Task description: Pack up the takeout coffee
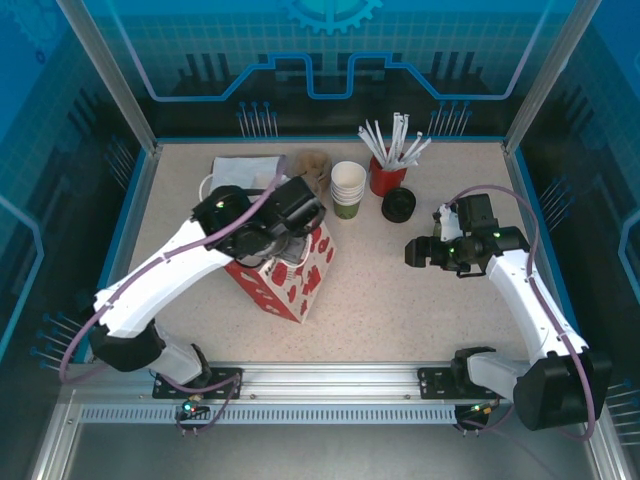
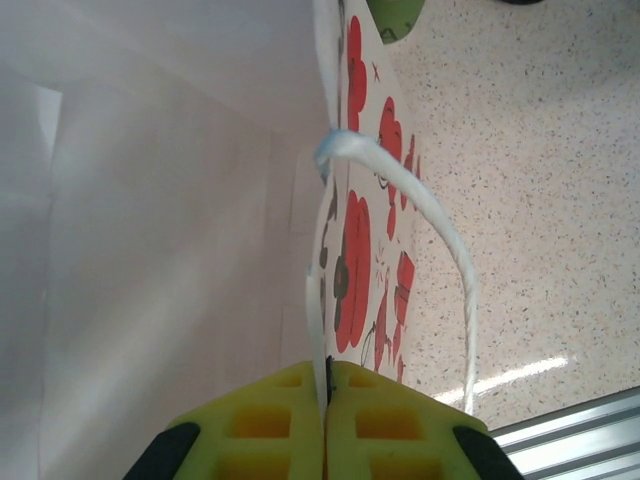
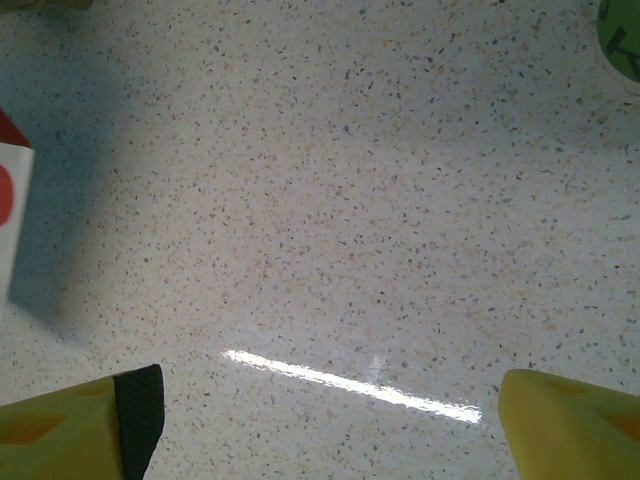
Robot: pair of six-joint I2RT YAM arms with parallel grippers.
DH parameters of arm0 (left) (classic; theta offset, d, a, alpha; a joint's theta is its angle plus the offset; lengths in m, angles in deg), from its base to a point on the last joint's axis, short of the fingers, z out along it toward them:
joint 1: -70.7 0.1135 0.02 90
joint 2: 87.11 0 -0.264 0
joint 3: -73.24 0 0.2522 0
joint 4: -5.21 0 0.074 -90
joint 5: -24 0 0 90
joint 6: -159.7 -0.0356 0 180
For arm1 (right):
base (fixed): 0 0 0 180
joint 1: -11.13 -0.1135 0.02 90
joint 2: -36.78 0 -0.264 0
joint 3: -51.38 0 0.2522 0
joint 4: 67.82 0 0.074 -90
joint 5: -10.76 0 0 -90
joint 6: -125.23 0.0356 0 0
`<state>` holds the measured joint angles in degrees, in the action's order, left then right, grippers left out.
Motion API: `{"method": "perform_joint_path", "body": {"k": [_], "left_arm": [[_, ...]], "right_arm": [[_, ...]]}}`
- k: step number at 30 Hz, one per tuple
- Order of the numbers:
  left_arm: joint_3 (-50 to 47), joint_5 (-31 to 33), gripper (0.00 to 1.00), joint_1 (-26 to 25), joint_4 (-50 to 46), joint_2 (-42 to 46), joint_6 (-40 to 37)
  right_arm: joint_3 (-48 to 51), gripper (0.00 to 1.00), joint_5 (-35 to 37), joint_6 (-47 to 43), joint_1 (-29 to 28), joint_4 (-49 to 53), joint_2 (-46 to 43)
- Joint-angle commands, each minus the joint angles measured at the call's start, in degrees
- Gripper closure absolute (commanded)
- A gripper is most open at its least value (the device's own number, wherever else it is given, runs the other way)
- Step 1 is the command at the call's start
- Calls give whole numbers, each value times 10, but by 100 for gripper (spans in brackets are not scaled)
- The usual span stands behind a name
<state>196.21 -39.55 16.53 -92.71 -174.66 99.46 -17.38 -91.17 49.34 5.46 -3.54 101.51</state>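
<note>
Listed: patterned bag (image 1: 290, 278) stood left of centre, left gripper (image 1: 294, 244) positioned at its mouth; cup stack (image 1: 348, 186), red straw cup (image 1: 385, 181), black lid (image 1: 398, 205) grouped behind; right gripper (image 1: 414, 252) held apart.

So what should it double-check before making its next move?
1. Left gripper shut on the rim of the red-and-white printed paper bag: ok.
2. Bag standing upright: ok.
3. Right gripper open and empty: ok.
4. Round black plastic lid near the right gripper: ok.
5. What lies beneath that lid: cannot tell.
</note>
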Motion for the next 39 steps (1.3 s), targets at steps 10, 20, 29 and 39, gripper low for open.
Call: {"method": "perform_joint_path", "body": {"k": [10, 20, 29, 39], "left_arm": [[-29, 24, 98, -11, 59, -66, 36], [16, 14, 72, -9, 66, -127, 22], [73, -2, 41, -4, 65, -131, 1], [109, -22, 30, 19, 50, -77, -20]], "right_arm": [[0, 11, 2, -11, 11, 6, -8], [9, 10, -4, -11, 13, 1, -10], [15, 10, -10, -11, 15, -2, -11], [13, 10, -13, -13, 15, 2, -13]]}}
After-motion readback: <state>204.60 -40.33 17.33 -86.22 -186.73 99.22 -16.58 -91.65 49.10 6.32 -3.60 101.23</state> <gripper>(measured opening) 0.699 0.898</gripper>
